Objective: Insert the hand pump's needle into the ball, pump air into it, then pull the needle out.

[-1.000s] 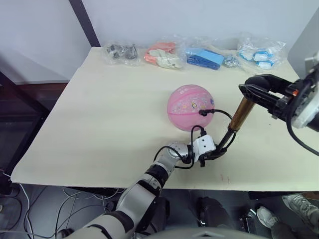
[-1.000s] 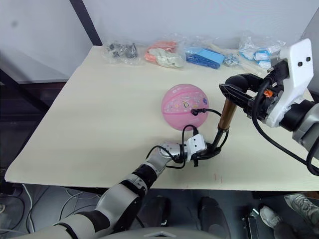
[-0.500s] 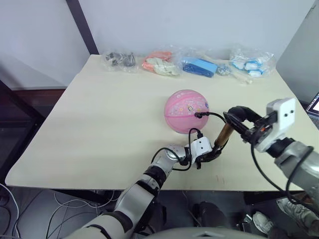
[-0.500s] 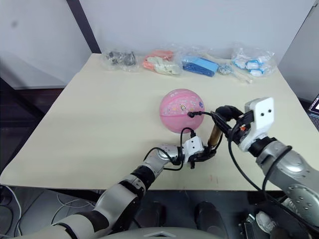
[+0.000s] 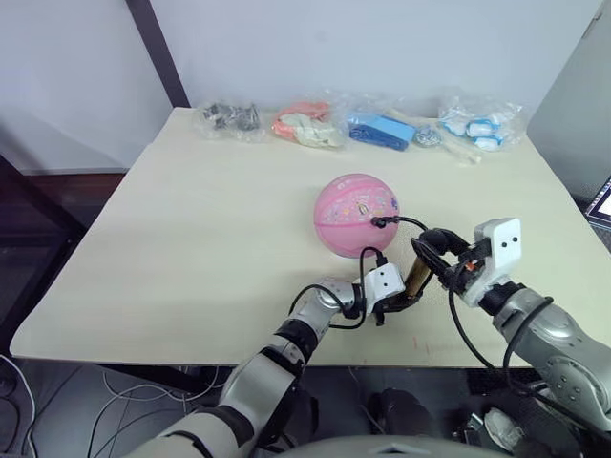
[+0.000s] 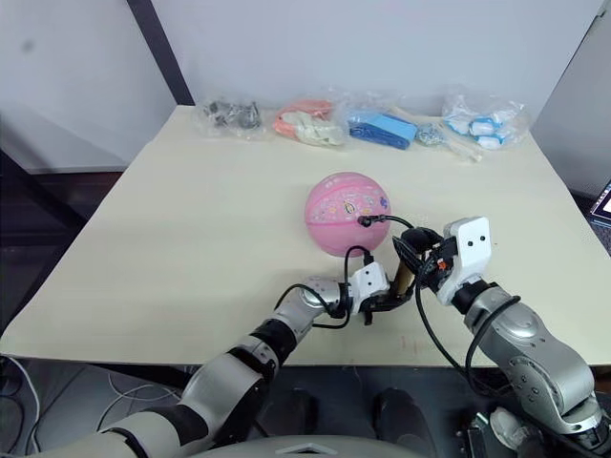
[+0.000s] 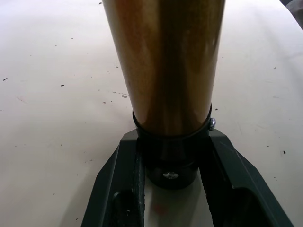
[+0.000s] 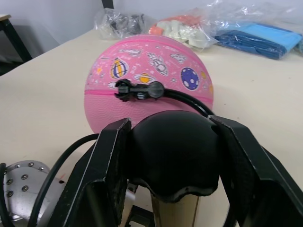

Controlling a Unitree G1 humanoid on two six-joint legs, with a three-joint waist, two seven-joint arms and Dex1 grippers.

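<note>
A pale desk (image 5: 191, 210) carries the pink ball (image 5: 355, 214) near its middle. Just in front of the ball stands the hand pump (image 5: 417, 272), long axis near upright. The left pincer (image 7: 173, 163) pinches its black base; the right pincer (image 8: 174, 156) grips the handle directly above. The needle (image 8: 124, 90) fitting sits in the ball.

Lab-like room: plain table (image 5: 191, 239), bagged parts (image 5: 382, 129) (clear plastic), floor cables (image 5: 57, 434).
</note>
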